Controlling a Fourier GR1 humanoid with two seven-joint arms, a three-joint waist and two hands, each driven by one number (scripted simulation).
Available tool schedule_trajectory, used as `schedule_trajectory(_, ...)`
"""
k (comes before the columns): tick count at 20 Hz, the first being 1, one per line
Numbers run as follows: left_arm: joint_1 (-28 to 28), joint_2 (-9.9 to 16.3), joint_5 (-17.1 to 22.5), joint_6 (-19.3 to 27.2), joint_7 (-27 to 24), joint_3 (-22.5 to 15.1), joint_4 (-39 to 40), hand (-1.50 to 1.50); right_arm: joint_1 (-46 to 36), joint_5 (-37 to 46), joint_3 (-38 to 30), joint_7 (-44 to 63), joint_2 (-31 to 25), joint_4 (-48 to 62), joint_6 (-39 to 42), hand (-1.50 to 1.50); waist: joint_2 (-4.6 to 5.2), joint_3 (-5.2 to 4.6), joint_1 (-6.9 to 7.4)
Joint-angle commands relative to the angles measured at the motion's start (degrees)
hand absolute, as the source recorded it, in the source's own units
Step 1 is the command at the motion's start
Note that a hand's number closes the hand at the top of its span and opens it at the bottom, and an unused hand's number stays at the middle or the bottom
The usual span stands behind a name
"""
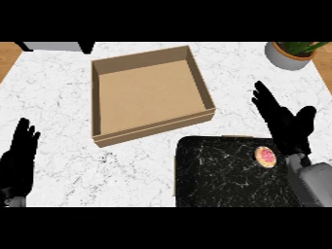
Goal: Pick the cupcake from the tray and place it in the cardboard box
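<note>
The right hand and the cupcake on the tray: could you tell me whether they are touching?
Apart. In the head view the right hand, fingers straight, sits beyond the cupcake, and a strip of dark tray shows between them.

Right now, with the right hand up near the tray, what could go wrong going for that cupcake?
1. The cupcake sits in the back right part of the black tray, so a nudge from the open right hand could push it across the tray.
2. The cardboard box has raised walls; a low carry might catch its near wall.
</note>
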Motion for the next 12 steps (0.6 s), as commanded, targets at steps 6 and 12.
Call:
schedule_trajectory(6,-3.8,8.7,-10.2,-4.3,-0.7,-5.7,-0.6,0.00,-8.4,0.6,-13.0,-13.9,-0.4,-6.4,-6.9,-1.50,2.01,2.74,-2.71)
schedule_trajectory(12,-3.5,6.5,-11.1,-4.1,2.2,-8.5,-2.0,0.00,3.3,9.4,-16.1,-17.1,3.8,0.6,-26.7,-1.50,2.12,2.70,-2.56)
